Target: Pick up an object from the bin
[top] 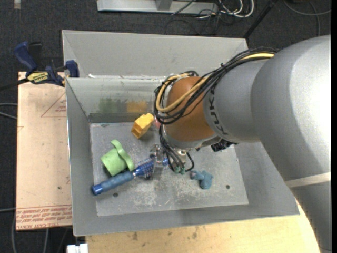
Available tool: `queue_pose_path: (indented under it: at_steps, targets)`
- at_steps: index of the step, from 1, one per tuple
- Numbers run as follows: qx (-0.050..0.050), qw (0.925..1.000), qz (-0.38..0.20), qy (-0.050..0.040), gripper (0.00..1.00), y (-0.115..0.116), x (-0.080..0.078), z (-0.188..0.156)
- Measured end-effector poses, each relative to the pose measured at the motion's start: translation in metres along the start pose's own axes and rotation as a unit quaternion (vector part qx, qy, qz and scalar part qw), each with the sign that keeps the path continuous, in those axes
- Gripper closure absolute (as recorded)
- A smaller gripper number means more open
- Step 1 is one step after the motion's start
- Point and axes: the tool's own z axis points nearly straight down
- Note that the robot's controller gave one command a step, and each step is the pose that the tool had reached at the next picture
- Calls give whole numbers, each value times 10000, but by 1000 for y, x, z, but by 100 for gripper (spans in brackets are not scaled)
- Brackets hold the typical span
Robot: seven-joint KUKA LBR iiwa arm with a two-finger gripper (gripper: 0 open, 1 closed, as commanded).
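while the arm (274,99) shows "uk", its gripper (164,162) sits over the blue brush (118,181); grip unclear.

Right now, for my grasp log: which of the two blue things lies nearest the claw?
The long blue tool, slanting below the green cup: its upper end lies right at the claw. The small grey-blue piece lies apart, further right.

matt grey metal bin (158,194), scuffed floor

Largely hidden beneath the orange wrist cover (184,112): the end effector (164,161).
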Motion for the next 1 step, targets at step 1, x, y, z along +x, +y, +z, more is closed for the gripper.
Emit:
queue_pose_path:
  at_steps: [1]
  targets:
    - [-14,9985,-550,-52,100,-28,14,-203]
